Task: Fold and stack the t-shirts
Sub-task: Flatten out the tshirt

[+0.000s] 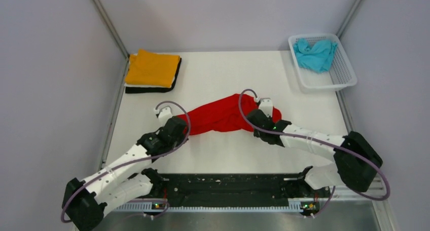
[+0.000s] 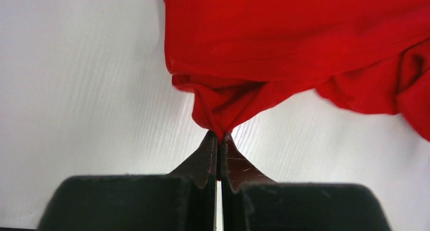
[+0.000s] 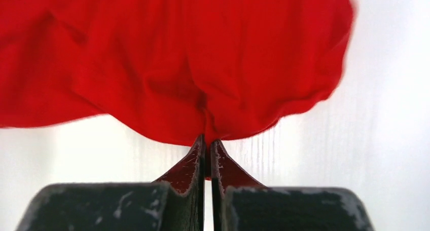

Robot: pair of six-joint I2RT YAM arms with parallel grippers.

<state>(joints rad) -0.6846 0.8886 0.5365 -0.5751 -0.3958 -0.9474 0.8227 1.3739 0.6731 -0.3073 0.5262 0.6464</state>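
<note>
Black t-shirt [image 1: 148, 89] mostly hidden beneath the orange t-shirt [image 1: 152, 68]; apparently blurred edge on the red t-shirt [image 3: 203, 64].

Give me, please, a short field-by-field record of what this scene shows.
left end effector: shut on red t-shirt, one bunched edge
right end effector: shut on the red t-shirt's other end
red t-shirt: crumpled, unfolded, spanning both end effectors
folded: orange t-shirt on top of black t-shirt, far left corner
basket: holds crumpled turquoise t-shirt, far right
</note>
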